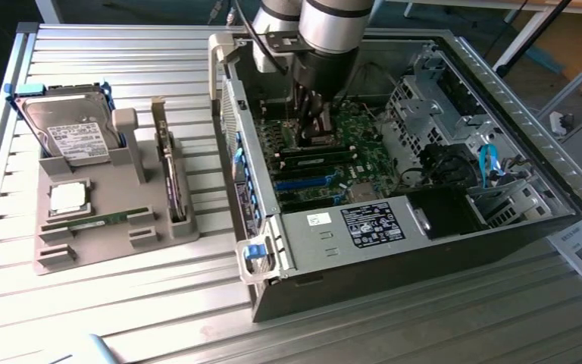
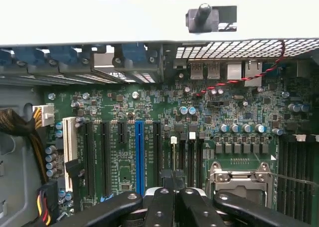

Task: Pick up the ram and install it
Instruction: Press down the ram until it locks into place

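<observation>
The gripper (image 1: 317,135) hangs inside the computer case (image 1: 533,159), jaws shut on nothing. The ram (image 1: 94,222) lies in the grey holder (image 1: 139,163) on the table (image 1: 402,318)

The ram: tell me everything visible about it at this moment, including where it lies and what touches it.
The ram is a long, thin green circuit-board stick that looks like a bare printed board; any chips on it are too small to make out. It stands on its long edge, held in slots at its ends, at the near edge of the grey holder, at the exterior view's left, just below the square silver chip. Only the holder touches it. The pincer is apart from it, down inside the computer case over the green board.
</observation>
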Controlling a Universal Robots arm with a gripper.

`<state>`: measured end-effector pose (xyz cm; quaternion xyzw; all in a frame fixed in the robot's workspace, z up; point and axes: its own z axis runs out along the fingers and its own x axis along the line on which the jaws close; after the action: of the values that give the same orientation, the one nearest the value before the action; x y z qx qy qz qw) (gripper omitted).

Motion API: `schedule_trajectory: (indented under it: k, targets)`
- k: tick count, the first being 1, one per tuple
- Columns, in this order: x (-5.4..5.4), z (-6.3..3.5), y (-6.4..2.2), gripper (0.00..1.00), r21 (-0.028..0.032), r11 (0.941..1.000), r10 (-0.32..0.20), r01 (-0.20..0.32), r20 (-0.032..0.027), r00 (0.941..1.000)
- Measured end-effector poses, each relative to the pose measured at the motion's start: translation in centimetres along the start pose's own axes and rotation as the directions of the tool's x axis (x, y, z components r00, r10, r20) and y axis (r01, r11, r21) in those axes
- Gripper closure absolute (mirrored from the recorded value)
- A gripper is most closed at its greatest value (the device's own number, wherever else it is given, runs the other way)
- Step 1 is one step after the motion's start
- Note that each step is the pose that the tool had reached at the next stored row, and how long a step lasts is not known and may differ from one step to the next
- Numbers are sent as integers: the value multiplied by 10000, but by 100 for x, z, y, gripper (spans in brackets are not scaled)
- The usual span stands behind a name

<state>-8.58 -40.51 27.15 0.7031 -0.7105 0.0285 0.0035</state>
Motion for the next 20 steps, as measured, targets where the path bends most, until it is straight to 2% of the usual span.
schedule_trajectory:
  k: [2, 3, 6, 9, 11, 14, 16, 18, 20]
  targets:
    - [-1, 1, -25, 89, -2, 10000, 1, -1, -6, 10000]
    - [-1, 6, -72, 89, 0, 10000, 1, -1, -8, 10000]
    - [-4, 20, -318, 89, 0, 10000, -1, 1, -11, 10000]
    - [-6, 27, -463, 89, 0, 10000, 1, -1, -14, 10000]
    - [-8, 39, -673, 89, 1, 10000, -1, 1, -14, 10000]
    - [-10, 47, -836, 89, -1, 10000, -1, 1, -17, 10000]
    - [-12, 55, -1005, 89, 0, 10000, 0, 0, -17, 10000]
    - [-14, 59, -1093, 89, 0, 10000, 0, 0, -16, 10000]
    - [-13, 59, -1112, 89, 0, 10000, 0, 0, -16, 10000]
